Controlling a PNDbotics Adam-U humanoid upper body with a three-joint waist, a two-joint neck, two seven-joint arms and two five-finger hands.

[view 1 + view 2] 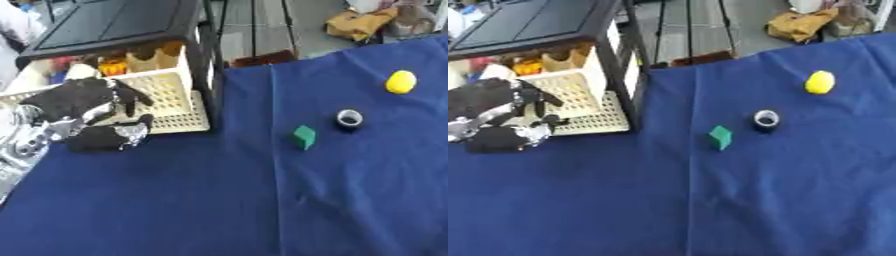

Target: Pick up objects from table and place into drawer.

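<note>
Blue cloth (175, 200), yellow lemon (402, 82), green block (304, 137), cream perforated drawer (175, 100).

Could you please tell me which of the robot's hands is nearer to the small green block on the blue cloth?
Left. The left hand is at the cream perforated drawer, well left of the small green block; the right hand shows in neither view.

Even, diffuse daylight, moderately bright; no hard glare. Both views soft overall, blur worst at 9 o'clock around left hand (83, 102). Blue cloth (262, 200) shows faint fold shading. Short soft shadows under yellow obj (402, 81) and green block (304, 137). Cabinet (114, 25) interior dim at 11 o'clock.
</note>
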